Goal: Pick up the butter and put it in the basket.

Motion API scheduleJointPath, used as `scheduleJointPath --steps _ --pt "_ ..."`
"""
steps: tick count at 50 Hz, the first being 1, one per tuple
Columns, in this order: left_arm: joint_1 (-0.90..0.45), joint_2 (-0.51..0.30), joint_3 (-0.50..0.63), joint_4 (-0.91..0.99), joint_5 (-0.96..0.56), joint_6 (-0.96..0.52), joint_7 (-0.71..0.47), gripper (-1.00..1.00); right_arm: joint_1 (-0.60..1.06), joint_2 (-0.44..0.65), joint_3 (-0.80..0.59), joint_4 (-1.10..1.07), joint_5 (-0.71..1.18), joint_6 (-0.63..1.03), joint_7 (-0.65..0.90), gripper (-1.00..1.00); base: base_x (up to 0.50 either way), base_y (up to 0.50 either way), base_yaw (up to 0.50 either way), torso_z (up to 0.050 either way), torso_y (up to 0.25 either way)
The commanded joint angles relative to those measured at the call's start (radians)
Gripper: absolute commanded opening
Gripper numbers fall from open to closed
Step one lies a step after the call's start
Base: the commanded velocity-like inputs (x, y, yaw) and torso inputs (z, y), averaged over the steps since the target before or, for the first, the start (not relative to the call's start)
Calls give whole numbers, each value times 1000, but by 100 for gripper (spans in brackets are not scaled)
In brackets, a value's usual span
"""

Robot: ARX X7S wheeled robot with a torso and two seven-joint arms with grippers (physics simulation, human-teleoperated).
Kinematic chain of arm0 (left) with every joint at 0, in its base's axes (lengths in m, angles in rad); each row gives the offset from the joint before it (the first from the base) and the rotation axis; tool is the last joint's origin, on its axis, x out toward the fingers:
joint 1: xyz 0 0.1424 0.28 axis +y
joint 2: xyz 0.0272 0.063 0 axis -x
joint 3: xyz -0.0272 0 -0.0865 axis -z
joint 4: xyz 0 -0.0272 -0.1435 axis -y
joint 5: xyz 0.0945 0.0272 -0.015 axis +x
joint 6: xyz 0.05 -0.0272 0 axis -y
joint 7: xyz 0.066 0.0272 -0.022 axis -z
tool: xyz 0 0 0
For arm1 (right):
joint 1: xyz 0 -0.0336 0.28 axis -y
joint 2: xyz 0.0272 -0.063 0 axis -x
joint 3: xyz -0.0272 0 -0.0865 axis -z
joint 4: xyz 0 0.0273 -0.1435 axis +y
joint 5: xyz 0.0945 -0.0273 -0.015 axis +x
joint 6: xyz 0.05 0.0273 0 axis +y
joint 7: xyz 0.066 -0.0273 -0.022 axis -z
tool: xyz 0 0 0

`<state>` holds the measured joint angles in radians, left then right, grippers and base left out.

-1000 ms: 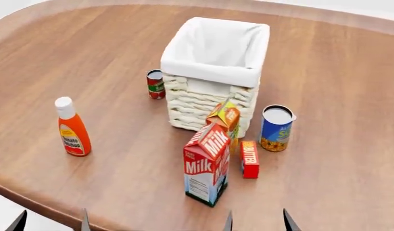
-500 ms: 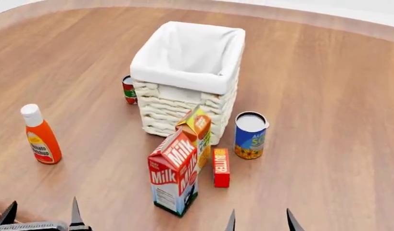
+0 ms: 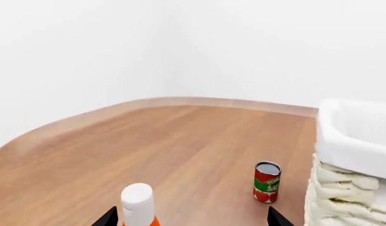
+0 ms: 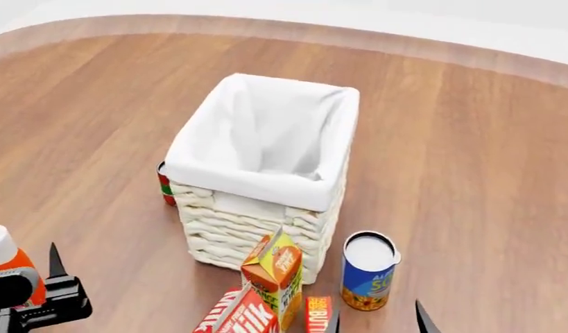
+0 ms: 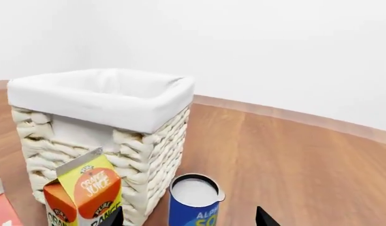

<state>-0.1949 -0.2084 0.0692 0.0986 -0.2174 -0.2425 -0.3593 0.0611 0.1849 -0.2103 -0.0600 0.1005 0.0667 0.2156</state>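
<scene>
1. Looking down from the head camera, the view has slid forward over the last second: the basket (image 4: 265, 173) now fills the middle of the frame, where it sat further up before, and the near edge of the table (image 4: 469, 139) has dropped out of sight.
2. That pushed the butter (image 4: 318, 316) almost off the bottom of the picture. Only its top end shows, lying flat just beside the orange juice carton (image 4: 276, 274) and the milk carton (image 4: 242, 316), near the blue can (image 4: 367, 270), on the near side of the basket.
3. Right gripper (image 4: 376, 320) shows just two finger tips, spread apart with nothing between them, close above the butter.
4. Left gripper (image 4: 53, 288) is off toward the left edge by the ketchup bottle (image 4: 1, 253); whether its jaws are apart can't be told from the head view, but in the wrist view its tips (image 3: 187, 217) stand wide apart.
5. The small tomato sauce can (image 3: 266, 182) sits behind the basket's left side.
6. Nothing's been grabbed yet, so this is probably still the approach stage.
</scene>
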Motion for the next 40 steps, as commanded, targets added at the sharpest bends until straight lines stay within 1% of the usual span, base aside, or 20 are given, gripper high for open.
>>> scheduleJointPath --steps 1,4,5,16,28,29,31,36,40 --pt "21 5 -26 55 -15 -40 42 100 -36 -17 22 -43 -43 10 11 100 0 0 0 0 0" --pt "18 2 -21 58 -6 -51 32 100 -39 -15 23 -46 -37 6 11 100 0 0 0 0 -33" --pt "20 -1 -12 62 10 -39 29 100 -38 -15 22 -49 -38 10 14 100 0 0 0 0 -250" --pt "1 -1 -37 58 -25 -64 19 100 -30 -12 12 -40 -33 13 18 100 0 0 0 0 -250" --pt "2 -1 -30 44 -28 -44 17 100 -21 -9 5 -26 -32 4 28 100 0 0 0 0 -250" --pt "-1 4 -48 55 -63 -70 20 100 -21 -10 2 -26 -34 2 29 100 0 0 0 0 0" --pt "0 2 -44 52 -50 -57 14 100 -17 -13 -5 -18 -38 -4 31 100 0 0 0 0 0" --pt "-2 -4 -62 69 -67 -76 3 100 -52 -29 -29 -14 -59 -153 45 100 0 0 0 0 0" --pt "8 -8 -69 95 -78 -89 -3 100 -72 -30 -50 -8 -51 -154 33 100 0 0 0 0 0"
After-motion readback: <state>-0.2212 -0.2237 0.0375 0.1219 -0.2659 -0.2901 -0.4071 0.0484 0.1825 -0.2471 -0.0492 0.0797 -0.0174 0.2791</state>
